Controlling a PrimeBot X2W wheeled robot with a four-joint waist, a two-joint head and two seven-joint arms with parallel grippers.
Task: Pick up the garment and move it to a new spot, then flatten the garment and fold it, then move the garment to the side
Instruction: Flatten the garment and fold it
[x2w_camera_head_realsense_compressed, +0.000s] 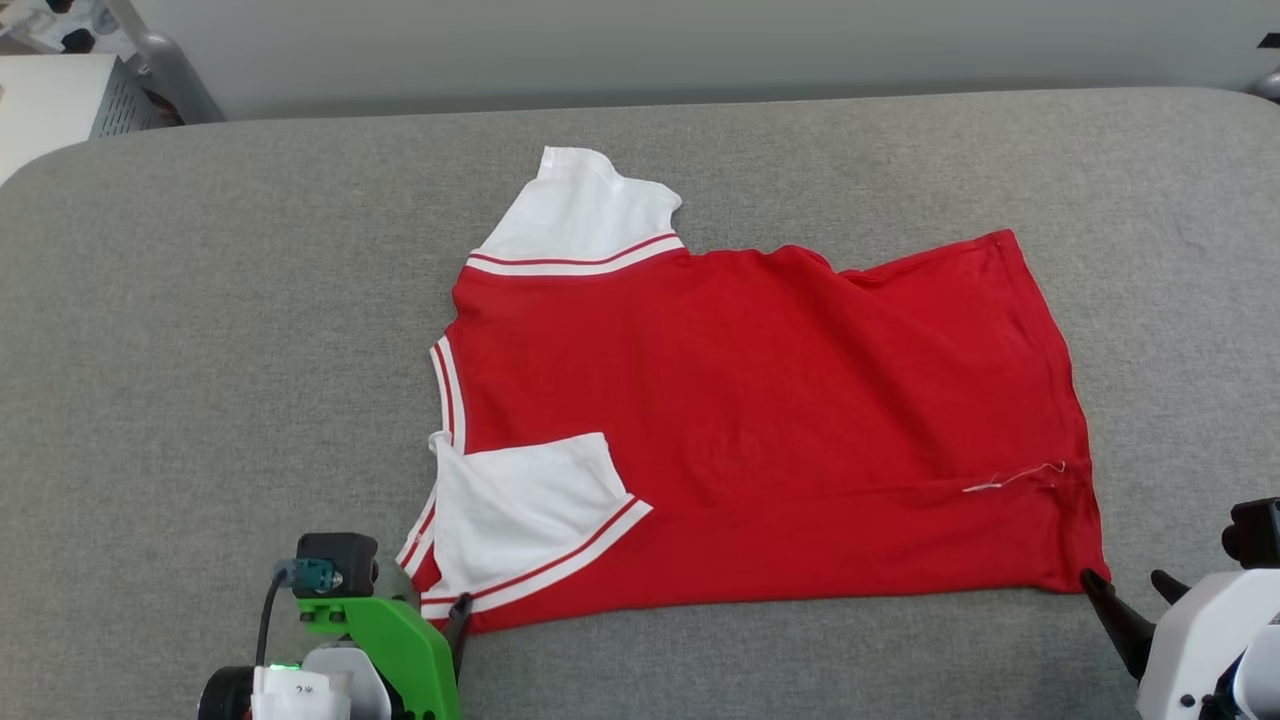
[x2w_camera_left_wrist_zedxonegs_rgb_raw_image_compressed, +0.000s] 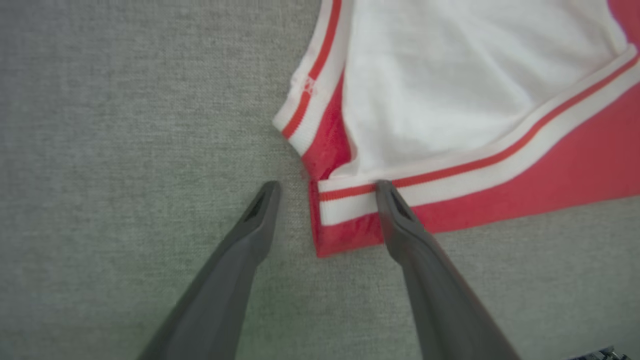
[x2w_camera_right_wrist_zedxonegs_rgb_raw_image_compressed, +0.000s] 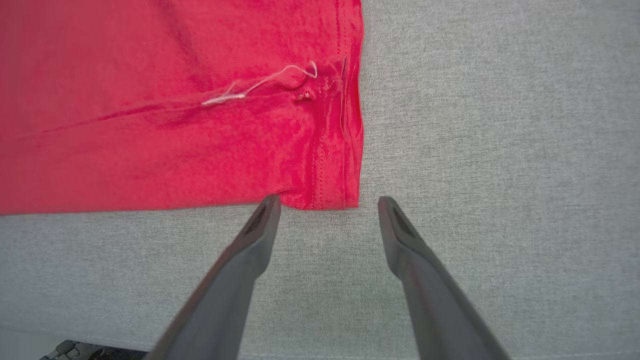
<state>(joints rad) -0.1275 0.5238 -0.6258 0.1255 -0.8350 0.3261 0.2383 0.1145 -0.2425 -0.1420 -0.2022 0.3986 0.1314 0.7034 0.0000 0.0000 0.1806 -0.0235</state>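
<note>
The garment (x2w_camera_head_realsense_compressed: 760, 400) lies spread on the grey padded table (x2w_camera_head_realsense_compressed: 200, 350), red body up, neck to the left and hem to the right. Its far white sleeve (x2w_camera_head_realsense_compressed: 585, 215) sticks out. The near white sleeve (x2w_camera_head_realsense_compressed: 520, 505) is folded over the red body. My left gripper (x2w_camera_head_realsense_compressed: 447, 610) is open at the garment's near left corner; in the left wrist view the gripper (x2w_camera_left_wrist_zedxonegs_rgb_raw_image_compressed: 327, 187) straddles the striped trim (x2w_camera_left_wrist_zedxonegs_rgb_raw_image_compressed: 350, 200), and the right fingertip (x2w_camera_left_wrist_zedxonegs_rgb_raw_image_compressed: 387, 192) overlaps the cloth. My right gripper (x2w_camera_head_realsense_compressed: 1125, 582) is open at the hem's near corner (x2w_camera_right_wrist_zedxonegs_rgb_raw_image_compressed: 325, 197), fingers on either side of it.
A loose white thread (x2w_camera_head_realsense_compressed: 1015, 478) lies on the red cloth near the hem. Bare grey table surrounds the garment on all sides. A white perforated cabinet (x2w_camera_head_realsense_compressed: 60, 100) stands past the table's far left corner, with a grey wall behind.
</note>
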